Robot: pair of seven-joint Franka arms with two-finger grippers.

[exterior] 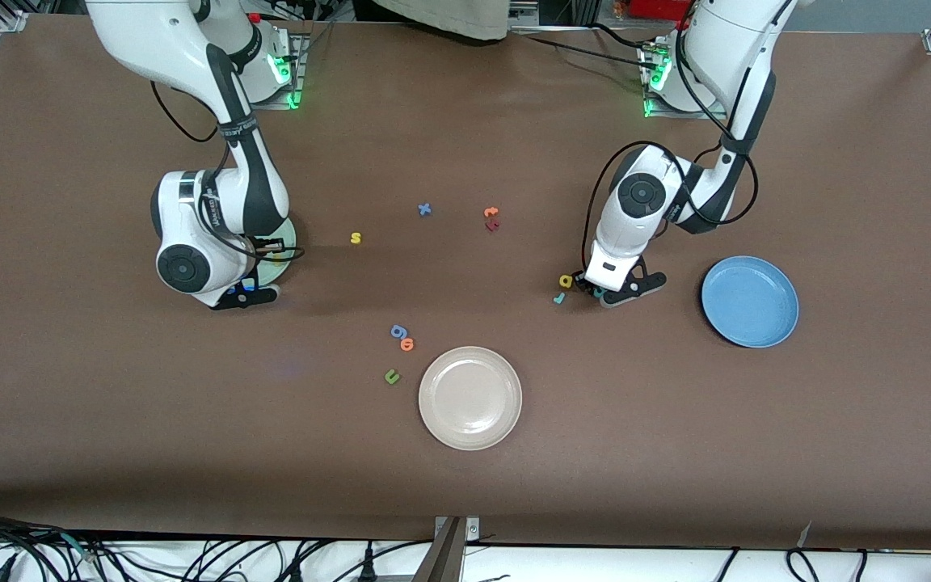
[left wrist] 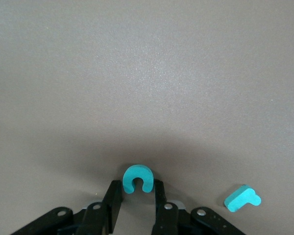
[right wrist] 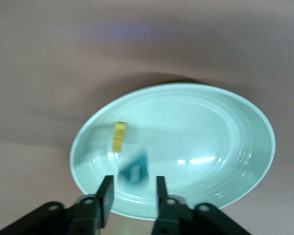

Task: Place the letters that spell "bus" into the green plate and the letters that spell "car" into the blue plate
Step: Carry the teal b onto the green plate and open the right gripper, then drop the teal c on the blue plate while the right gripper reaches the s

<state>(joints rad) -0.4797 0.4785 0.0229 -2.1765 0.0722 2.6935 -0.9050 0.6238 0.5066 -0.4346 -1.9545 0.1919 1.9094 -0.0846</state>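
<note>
I see a brown table [exterior: 465,485] with cables along its near edge. My left gripper [left wrist: 137,193] clamps the teal c [left wrist: 137,178]; my right gripper [right wrist: 132,193] stands apart over the green plate [right wrist: 225,127]. I can read no writing.

c [left wrist: 137,178] between left claw [left wrist: 137,192] fingers, r [left wrist: 242,198] beside | b [right wrist: 134,171], u [right wrist: 119,135] in green plate [right wrist: 225,122] under right claw [right wrist: 132,193]

The right arm hides most of the green plate [exterior: 289,239] in the front view; a teal letter [right wrist: 135,170] in it is blurred.
</note>
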